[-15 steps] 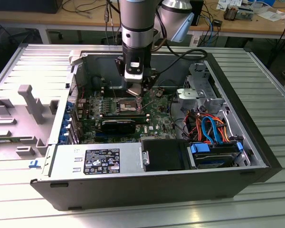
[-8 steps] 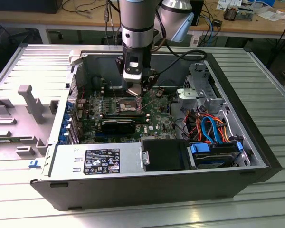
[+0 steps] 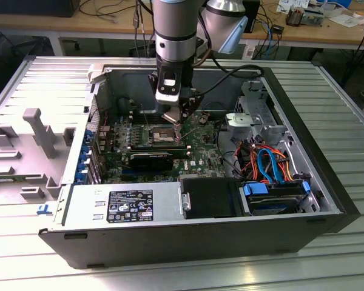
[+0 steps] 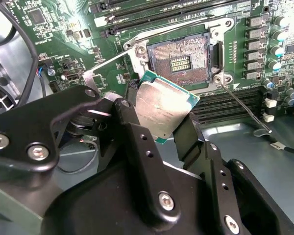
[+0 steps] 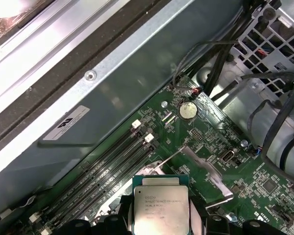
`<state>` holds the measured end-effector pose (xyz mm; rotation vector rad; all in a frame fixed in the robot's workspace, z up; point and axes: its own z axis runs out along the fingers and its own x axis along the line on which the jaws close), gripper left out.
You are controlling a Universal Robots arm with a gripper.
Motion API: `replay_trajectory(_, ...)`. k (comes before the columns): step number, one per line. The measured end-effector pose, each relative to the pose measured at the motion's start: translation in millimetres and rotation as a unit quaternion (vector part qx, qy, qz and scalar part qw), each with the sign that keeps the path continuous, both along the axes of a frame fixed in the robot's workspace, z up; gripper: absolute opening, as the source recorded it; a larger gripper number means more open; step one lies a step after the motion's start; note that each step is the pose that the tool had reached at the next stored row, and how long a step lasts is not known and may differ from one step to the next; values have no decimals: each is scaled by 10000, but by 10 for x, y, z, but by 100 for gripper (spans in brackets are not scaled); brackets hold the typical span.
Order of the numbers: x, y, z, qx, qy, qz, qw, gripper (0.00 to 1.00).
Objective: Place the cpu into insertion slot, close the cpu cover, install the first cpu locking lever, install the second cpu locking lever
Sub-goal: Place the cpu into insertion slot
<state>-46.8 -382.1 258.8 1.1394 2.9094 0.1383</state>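
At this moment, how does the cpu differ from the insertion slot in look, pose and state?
Look: the cpu shows a plain silver-grey metal top with a green edge; the insertion slot has a dark pin field inside a silver rim. Pose: the cpu is tilted, clear of the motherboard; the insertion slot lies flat on it. State: the cpu is clamped in the gripper; the insertion slot is empty. Both are square.

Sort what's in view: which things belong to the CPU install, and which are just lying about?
Job: gripper, shut on the cpu; insertion slot, empty; locking lever, unlatched.
Lying about: memory slots; coin cell battery; power supply; drive cables.
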Motion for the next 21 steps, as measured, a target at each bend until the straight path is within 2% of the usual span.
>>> replay_trajectory(13, 0, -3, -5, 0, 0, -309, 9995, 54)
replay_trajectory(21, 0, -4, -8, 0, 0, -504, 9987, 54)
